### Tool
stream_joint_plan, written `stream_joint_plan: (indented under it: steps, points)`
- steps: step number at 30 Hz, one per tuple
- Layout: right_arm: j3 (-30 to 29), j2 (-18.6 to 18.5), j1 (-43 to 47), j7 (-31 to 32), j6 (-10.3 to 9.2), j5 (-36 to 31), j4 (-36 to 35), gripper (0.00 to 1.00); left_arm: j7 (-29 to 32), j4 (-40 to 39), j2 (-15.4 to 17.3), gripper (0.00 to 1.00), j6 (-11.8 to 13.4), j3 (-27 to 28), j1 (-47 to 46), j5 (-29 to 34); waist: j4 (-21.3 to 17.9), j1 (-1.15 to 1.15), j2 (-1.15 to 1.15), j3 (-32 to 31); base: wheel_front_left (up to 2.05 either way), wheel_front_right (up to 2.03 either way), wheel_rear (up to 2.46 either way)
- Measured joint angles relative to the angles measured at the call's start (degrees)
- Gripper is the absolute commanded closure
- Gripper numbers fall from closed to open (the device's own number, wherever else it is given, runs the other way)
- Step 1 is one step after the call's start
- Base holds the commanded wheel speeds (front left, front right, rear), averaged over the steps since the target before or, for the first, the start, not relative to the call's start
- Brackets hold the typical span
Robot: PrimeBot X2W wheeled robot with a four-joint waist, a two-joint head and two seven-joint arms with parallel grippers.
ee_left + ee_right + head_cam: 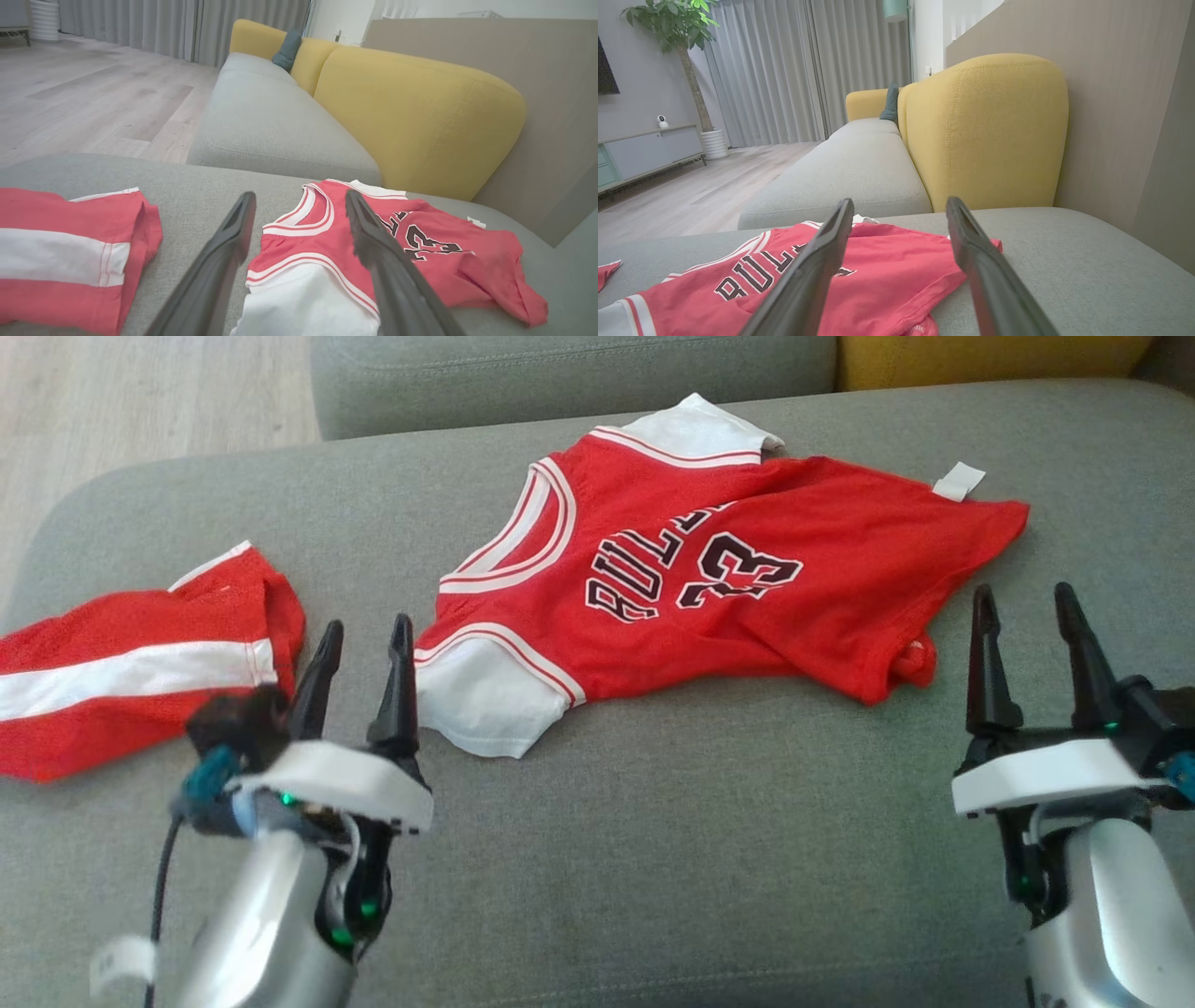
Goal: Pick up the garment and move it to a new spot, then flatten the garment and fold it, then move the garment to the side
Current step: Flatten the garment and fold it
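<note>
Lying rumpled, red jersey (709,607) is flanked: left gripper (366,623), jaws spread wide, nothing gripped, just beside its left edge; right gripper (1022,590), equally parted, empty, near its right edge

Your left tool (366,623) and right tool (1023,588) each show two long black tapered fingers (399,691) on a white plate (345,784), silver forearms (261,915), green lights (366,908); a black cable (161,887) hangs beside the left.

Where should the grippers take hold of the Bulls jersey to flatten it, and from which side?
Probably by its near edge, coming from the robot's side. The left gripper stands open just before the white sleeve; the right gripper is open near the bunched hem corner. The jersey lies sideways, so those two ends span its length.
</note>
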Motion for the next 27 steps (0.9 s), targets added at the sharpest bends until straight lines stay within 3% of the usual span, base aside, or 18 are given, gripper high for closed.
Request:
stream_joint_plan:
  steps: [9, 20, 27]
  points:
    - [-0.47, 0.01, 4.27, -0.15, 0.0, 0.15, -1.35, 0.0, -0.01, -12.51, -3.89, 0.0, -1.22, 4.32, 11.28, 7.7, 1.08, 0.0, 0.0, 0.1, 0.0, 0.0, 0.0]
    - [1.03, 0.02, 4.63, -0.3, 0.0, 0.52, 2.82, 0.0, 0.0, -13.29, -4.79, 0.0, -3.68, 6.16, 12.75, 9.49, 2.52, 0.0, 0.0, 1.99, 0.0, 0.0, 0.0]
    - [0.94, 0.02, 1.87, 3.83, 0.0, 1.57, 12.63, 0.0, 0.0, -11.69, -4.9, 0.0, -4.14, 5.38, 11.84, 9.31, 3.61, 0.0, 0.0, 4.16, 0.0, 0.0, 0.0]
